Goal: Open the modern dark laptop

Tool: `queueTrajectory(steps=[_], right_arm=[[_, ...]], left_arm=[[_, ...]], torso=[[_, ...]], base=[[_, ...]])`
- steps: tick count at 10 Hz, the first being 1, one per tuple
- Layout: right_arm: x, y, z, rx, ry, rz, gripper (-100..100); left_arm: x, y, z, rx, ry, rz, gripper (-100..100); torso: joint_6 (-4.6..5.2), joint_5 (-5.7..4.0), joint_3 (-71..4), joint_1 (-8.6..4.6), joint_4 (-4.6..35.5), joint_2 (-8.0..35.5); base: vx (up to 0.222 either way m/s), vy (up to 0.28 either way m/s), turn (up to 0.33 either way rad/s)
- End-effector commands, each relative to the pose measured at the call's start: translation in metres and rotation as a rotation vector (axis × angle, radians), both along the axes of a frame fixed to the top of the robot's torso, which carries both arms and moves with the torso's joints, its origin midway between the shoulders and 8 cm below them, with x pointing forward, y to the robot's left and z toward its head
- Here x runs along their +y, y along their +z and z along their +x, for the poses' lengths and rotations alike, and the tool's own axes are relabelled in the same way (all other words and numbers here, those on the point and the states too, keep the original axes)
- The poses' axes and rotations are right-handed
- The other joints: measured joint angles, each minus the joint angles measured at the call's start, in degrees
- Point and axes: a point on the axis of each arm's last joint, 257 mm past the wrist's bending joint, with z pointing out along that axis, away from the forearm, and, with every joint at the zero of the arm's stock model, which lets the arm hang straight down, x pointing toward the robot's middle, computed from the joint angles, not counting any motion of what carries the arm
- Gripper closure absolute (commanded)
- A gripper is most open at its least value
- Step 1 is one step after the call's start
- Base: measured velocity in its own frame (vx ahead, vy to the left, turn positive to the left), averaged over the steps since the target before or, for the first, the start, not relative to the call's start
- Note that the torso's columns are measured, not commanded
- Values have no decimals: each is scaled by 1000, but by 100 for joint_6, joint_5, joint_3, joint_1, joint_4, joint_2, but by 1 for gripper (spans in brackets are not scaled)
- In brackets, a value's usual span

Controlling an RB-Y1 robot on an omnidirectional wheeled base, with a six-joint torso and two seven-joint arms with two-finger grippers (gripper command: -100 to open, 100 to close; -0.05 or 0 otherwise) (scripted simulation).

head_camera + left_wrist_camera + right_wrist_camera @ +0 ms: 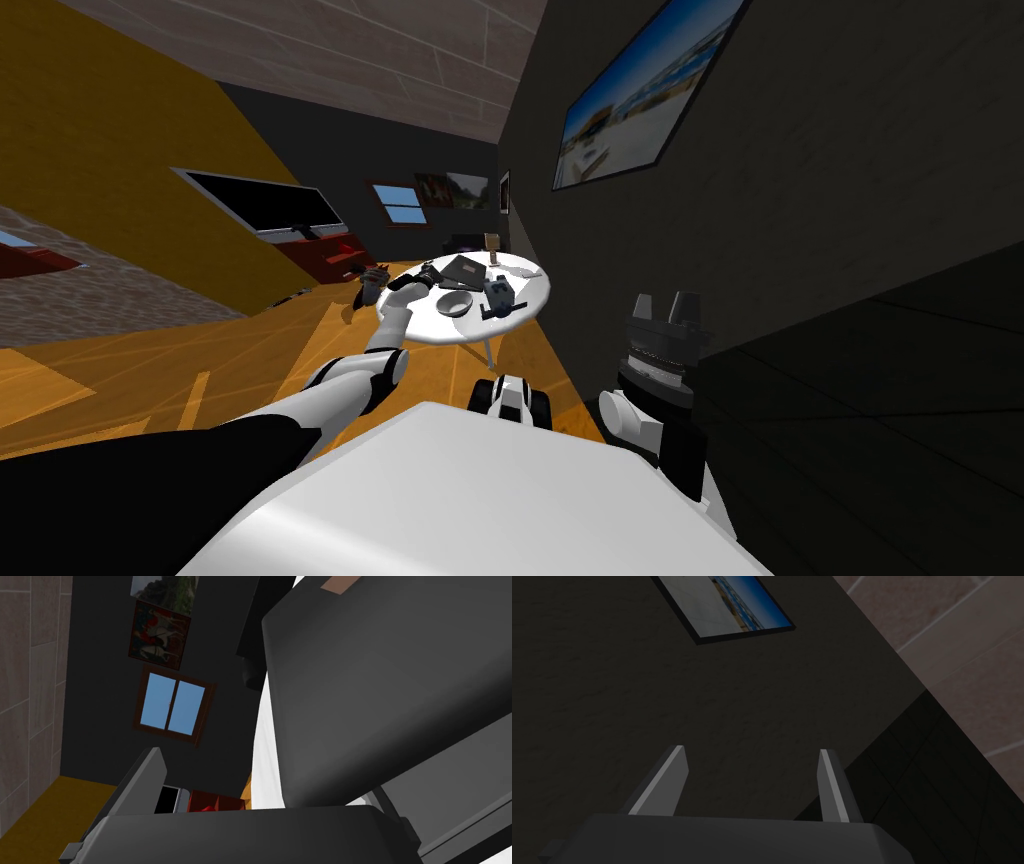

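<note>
So, left gripper (pixel 431 272) sits spread at the laptop (pixel 380 691) edge, probably to catch its lid; right gripper (pixel 752 752) hangs aside, unclenched too.

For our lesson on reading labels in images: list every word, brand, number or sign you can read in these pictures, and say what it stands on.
No text can be read anywhere.
laptop lid: plain dark, no brand mark or lettering.
large wall picture: a scene in blue and white, no words.
small framed pictures: images only, no words.
</note>
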Motion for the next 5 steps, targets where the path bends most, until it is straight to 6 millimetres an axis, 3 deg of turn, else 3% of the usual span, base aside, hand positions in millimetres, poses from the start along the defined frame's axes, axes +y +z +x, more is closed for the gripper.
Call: queueTrajectory(steps=[1, 5], right_arm=[[0, 0, 0, 0, 0, 0, 0], [0, 0, 0, 0, 0, 0, 0]], left_arm=[[0, 0, 0, 4, -1, -1, 0], [0, -2, 0, 6, -1, -2, 0]], torso=[[1, 13, 0, 13, -12, -2], [3, 29, -28, 28, -38, -44]], base=[[6, -5, -6], [0, 0, 0]])
